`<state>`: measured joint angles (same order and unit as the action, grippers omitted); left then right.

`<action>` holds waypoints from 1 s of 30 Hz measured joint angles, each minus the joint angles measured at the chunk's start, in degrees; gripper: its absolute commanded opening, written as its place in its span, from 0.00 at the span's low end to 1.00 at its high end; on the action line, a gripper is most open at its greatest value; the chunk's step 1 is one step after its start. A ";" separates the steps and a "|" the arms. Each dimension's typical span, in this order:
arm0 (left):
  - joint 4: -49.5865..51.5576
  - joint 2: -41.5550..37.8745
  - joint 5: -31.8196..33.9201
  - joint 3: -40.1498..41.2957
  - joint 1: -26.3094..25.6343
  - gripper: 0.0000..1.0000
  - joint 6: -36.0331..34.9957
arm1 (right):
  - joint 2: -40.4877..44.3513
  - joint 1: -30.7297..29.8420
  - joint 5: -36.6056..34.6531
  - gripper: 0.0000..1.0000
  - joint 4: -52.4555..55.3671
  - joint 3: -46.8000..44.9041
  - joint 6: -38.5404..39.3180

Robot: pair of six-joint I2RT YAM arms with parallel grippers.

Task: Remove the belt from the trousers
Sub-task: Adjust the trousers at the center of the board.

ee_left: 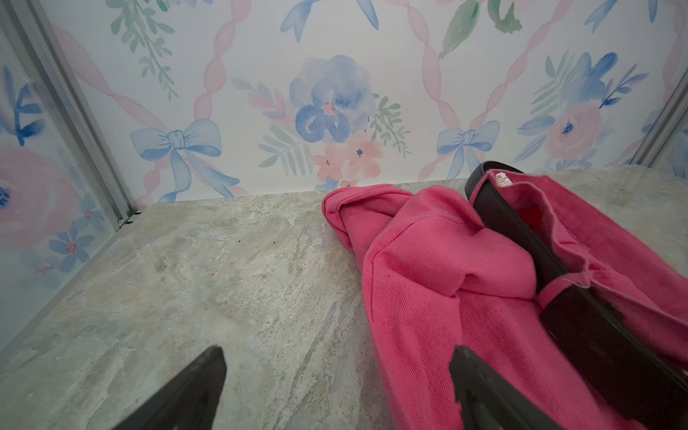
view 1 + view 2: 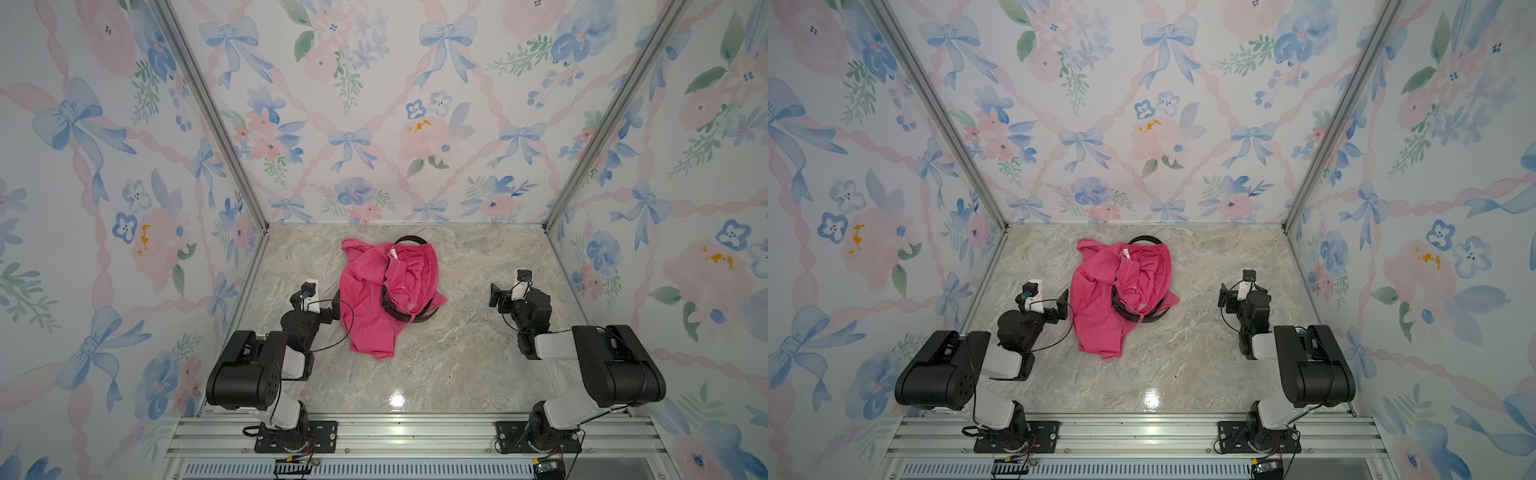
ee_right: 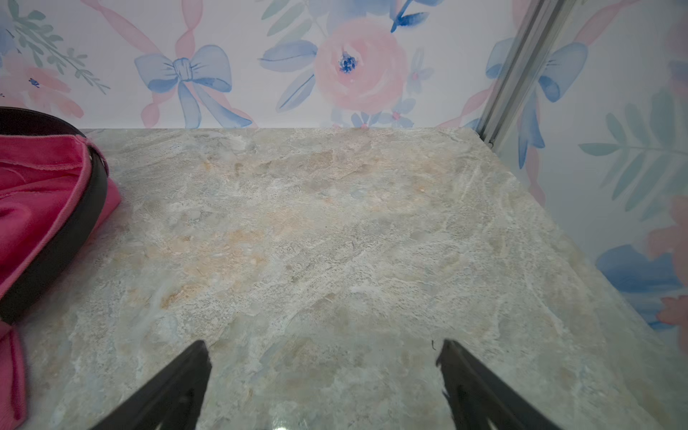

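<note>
Left wrist view: belt (image 1: 521,238) is being seen threaded through crumpled trousers (image 1: 428,260) on the table (image 1: 223,279), between spread, empty left gripper (image 1: 338,352) and right gripper (image 3: 324,344). Stiff, slick strap is being judged best pinched at its near loop.

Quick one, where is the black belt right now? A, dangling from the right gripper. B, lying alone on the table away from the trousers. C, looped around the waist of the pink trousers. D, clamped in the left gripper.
C: the belt runs around the waistband of the trousers on the table, while the left gripper and right gripper stand open, holding nothing.
</note>
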<state>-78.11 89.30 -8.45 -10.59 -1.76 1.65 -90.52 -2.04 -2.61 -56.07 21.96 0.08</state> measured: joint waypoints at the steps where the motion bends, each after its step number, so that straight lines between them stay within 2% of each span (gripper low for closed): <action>1: 0.00 0.00 0.00 0.00 0.00 0.98 0.00 | 0.00 0.00 0.00 0.99 0.00 0.00 0.00; 30: 0.37 -0.59 1.31 0.00 -0.61 0.98 -0.07 | 0.00 0.00 -0.07 0.99 0.00 0.00 -0.02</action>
<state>-77.73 88.71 -7.14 -10.59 -2.37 1.58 -90.52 -2.04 -2.68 -56.07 21.96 0.05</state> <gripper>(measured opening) 0.980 0.989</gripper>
